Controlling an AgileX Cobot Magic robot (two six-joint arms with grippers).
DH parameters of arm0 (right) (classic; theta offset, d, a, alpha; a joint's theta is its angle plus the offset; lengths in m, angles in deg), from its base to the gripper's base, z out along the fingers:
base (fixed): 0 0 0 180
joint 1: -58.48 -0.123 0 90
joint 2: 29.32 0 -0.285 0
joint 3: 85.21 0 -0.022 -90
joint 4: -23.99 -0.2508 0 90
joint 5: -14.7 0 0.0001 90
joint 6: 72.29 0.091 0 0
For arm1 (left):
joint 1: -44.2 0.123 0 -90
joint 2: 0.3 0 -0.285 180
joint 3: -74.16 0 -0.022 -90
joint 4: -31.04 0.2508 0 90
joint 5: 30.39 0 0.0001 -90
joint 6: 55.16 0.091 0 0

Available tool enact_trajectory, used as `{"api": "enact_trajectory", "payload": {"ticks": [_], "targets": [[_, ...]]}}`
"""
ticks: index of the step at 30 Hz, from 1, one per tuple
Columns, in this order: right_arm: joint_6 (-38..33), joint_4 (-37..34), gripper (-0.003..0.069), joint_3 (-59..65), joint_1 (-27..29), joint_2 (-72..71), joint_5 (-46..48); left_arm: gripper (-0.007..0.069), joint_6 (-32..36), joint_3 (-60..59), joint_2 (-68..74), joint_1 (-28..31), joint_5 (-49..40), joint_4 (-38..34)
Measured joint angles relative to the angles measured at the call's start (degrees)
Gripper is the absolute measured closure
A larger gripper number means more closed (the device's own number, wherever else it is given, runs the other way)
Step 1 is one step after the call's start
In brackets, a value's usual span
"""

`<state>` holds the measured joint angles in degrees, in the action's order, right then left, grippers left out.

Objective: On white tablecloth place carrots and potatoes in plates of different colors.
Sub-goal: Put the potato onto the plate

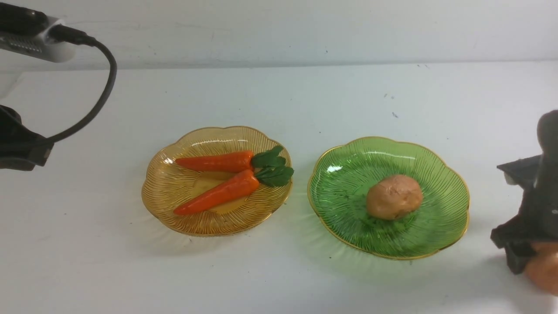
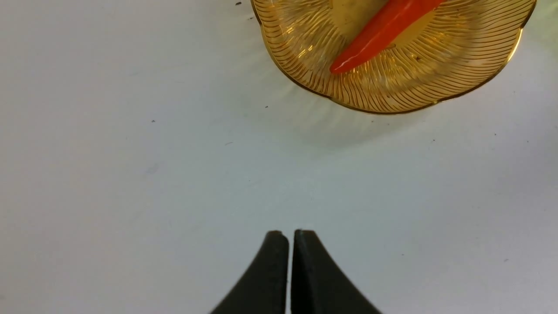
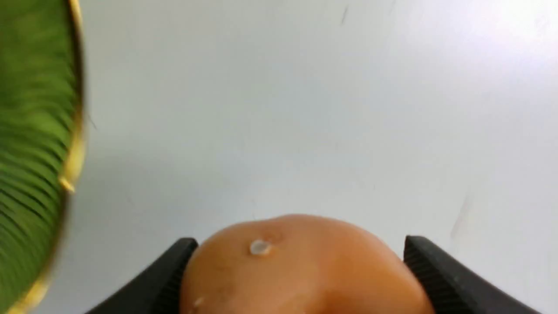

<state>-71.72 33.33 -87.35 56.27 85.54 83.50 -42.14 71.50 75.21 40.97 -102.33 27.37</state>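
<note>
Currently my right gripper [image 3: 301,243] clamps the second potato [image 3: 305,279] across its broad middle; matte, rounded, probably light, liable to roll. Meanwhile my left gripper [image 2: 291,237] is closed, empty.

Black fingers [image 3: 440,279] clasp a tan potato [image 3: 301,266] — green plate [image 3: 35,131] nearby on the white tablecloth [image 3: 283,109].

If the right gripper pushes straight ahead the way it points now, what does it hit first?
Likely just bare white tablecloth. The right gripper, shut on a potato, aims past the green plate, whose rim sits off to one side. Depth is unclear, but nothing else shows in that line.
</note>
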Motion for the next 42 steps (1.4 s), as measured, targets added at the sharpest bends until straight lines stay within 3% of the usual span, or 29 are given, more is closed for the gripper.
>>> {"api": "enact_trajectory", "payload": {"ticks": [2,4,6,8,16,20,23,28,31,33,35,37,39,42], "targets": [[1.47,-4.15,0.0125,-6.19,0.00,-1.53,0.55,0.0624,0.00,0.00,0.00,0.00,0.00,0.00],[0.85,-14.19,0.0125,-12.02,-0.08,-2.77,1.01,0.0624,0.00,0.00,0.00,0.00,0.00,-0.06],[-2.49,-23.47,0.0125,-14.37,-1.73,-3.11,1.11,0.0624,0.00,0.00,0.00,0.00,0.00,-0.06],[-5.55,-28.38,0.0125,-14.59,-4.86,-2.30,-0.01,0.0624,0.00,0.00,0.00,0.00,0.00,-0.06],[-8.80,-30.44,0.0120,-14.59,-17.23,8.12,-12.64,0.0624,0.00,-0.02,0.00,0.00,0.00,-0.06],[-8.80,-30.44,0.0034,-14.59,-18.63,11.48,-14.80,0.0624,0.00,-0.02,0.00,0.00,0.00,-0.06],[-8.90,-29.83,-0.0026,-14.70,-18.62,11.97,-14.85,0.0624,0.00,-0.02,0.00,0.00,0.00,-0.22],[-9.36,-28.49,-0.0022,-21.11,-18.62,11.97,-4.89,0.0624,0.00,-0.02,0.00,0.00,0.00,-0.36],[-8.26,-25.72,0.0090,-28.65,-18.57,11.66,1.17,0.0624,0.00,-0.02,0.00,0.00,0.00,-0.36],[-6.64,-22.94,0.0223,-32.09,-18.57,10.04,1.44,0.0624,0.00,-0.02,0.00,0.00,0.00,-0.40],[-5.02,-19.63,0.0427,-32.89,-18.16,6.31,1.79,0.0624,0.00,-0.02,0.00,0.00,0.00,-0.40],[-3.84,-15.35,0.0587,-30.12,-17.80,-0.87,1.85,0.0624,0.00,-0.02,0.00,0.00,0.00,-0.40],[-2.56,-12.41,0.0645,-24.35,-17.62,-9.57,1.85,0.0624,0.00,-0.02,0.00,0.00,0.00,-0.40],[1.95,-8.95,0.0672,-6.55,-17.62,-31.26,1.74,0.0624,0.00,-0.02,0.00,0.00,0.00,-0.35]]}}
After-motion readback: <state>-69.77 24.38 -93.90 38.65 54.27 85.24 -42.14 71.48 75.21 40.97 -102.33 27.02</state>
